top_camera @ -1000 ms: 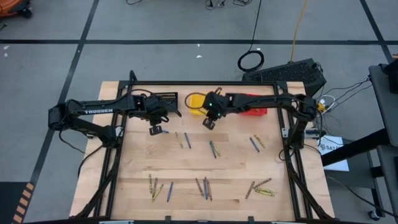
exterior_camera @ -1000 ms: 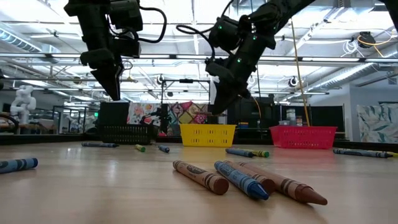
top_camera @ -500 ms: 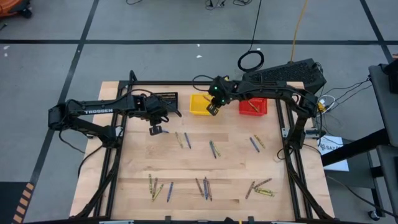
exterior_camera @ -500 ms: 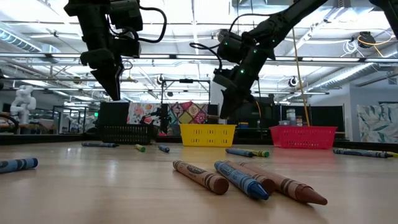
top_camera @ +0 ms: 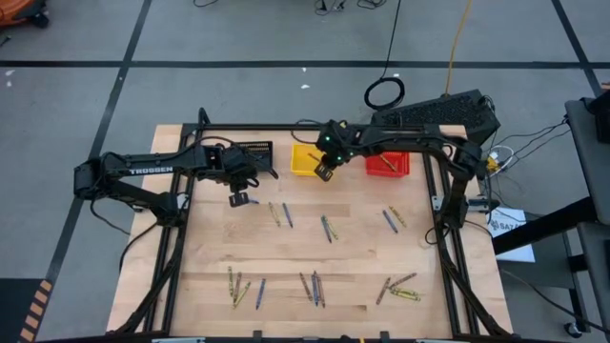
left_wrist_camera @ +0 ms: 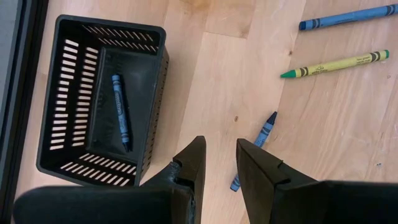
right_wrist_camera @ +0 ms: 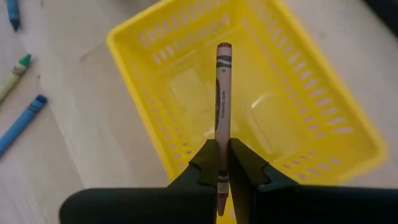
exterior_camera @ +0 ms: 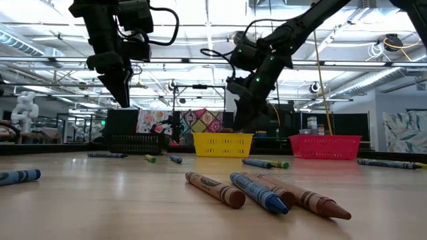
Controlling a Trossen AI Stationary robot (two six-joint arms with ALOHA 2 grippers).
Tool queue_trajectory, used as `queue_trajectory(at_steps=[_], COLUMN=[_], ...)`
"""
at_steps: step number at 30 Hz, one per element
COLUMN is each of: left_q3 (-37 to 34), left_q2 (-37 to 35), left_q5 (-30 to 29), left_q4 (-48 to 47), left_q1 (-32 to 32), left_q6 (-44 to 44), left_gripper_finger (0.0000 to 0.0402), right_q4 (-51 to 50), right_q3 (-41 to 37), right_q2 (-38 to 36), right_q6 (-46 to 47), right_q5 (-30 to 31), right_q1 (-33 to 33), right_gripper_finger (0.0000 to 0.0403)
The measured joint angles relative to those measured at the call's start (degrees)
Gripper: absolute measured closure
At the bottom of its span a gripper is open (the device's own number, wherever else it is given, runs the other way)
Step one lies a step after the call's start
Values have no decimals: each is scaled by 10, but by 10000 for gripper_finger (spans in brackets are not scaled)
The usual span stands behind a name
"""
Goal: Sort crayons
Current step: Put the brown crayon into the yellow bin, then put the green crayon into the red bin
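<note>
- I see the right tool (right_wrist_camera: 222, 163) clenched on a brown crayon (right_wrist_camera: 222, 93), held above the yellow bin (right_wrist_camera: 311, 81) at the worktop's (top_camera: 343, 257) far edge.
- I see the left tool (left_wrist_camera: 217, 165) released and empty, near the black bin (left_wrist_camera: 68, 106), which holds one blue crayon (left_wrist_camera: 120, 111).
- The other crayons (top_camera: 315, 286) lie scattered on the worktop; the red bin (top_camera: 389, 164) sits beside the yellow one.

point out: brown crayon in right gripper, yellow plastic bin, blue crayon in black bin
brown crayon (right_wrist_camera: 222, 99), right wrist view, mid-shaft on the label.
yellow plastic bin (right_wrist_camera: 314, 99), right wrist view, slotted side wall.
blue crayon in the black slotted bin (left_wrist_camera: 120, 112), left wrist view, middle of the stick.
</note>
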Motion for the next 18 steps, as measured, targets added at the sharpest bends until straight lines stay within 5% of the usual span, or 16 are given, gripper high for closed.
queue_trajectory(at_steps=[18], left_q3=[0], left_q2=[0], left_q5=[0], left_q4=[-1], left_q1=[0], left_q6=[0], left_gripper_finger=[315], right_q4=[39], right_q3=[0], right_q2=[4], right_q6=[-3], right_q5=[5], right_q1=[10], right_gripper_finger=[328])
